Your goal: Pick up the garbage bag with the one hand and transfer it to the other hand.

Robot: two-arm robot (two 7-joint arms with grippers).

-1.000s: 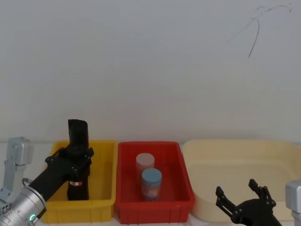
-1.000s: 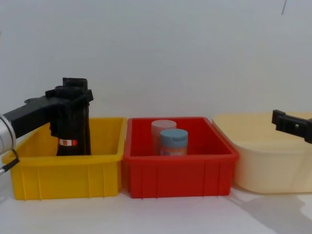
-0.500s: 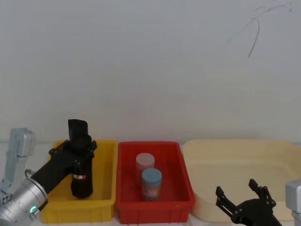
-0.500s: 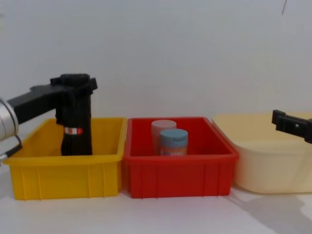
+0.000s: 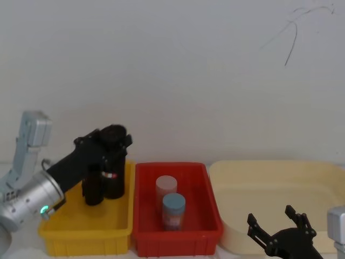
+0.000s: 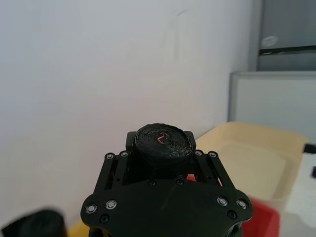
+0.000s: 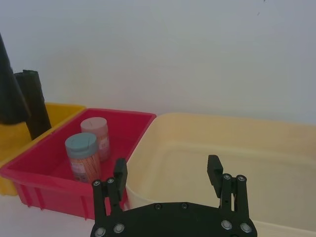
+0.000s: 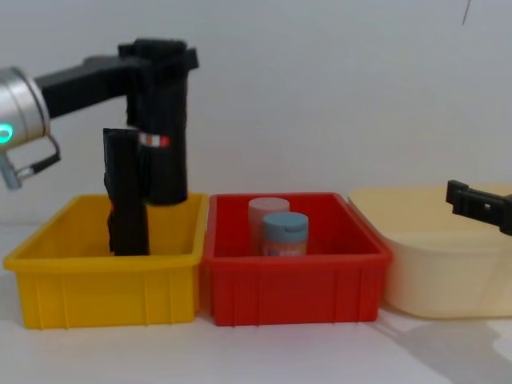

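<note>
The garbage bag [image 8: 165,164], a tall black pack with a red-and-white label band, hangs upright over the yellow bin [image 8: 104,288], its lower end about level with the bin's rim. My left gripper [image 8: 160,62], on the silver-grey arm with the green light, is shut on the bag's top end. The head view shows the same hold: left gripper [image 5: 110,145], garbage bag [image 5: 114,181]. From the left wrist, the bag's rolled top [image 6: 163,140] sits between the jaws. My right gripper [image 5: 280,224] stays low at the right, open and empty; in its wrist view the right gripper [image 7: 167,173] has its fingers spread.
A plain black slab [image 8: 126,200] stands in the yellow bin just left of the bag. The red bin [image 8: 296,288] in the middle holds two capped jars [image 8: 286,232]. A cream tub [image 8: 448,272] lies at the right, under the right gripper.
My left gripper has lifted the garbage bag up and to the right, out of the yellow bin, uncovering the plain slab behind it. The right gripper has not moved.
</note>
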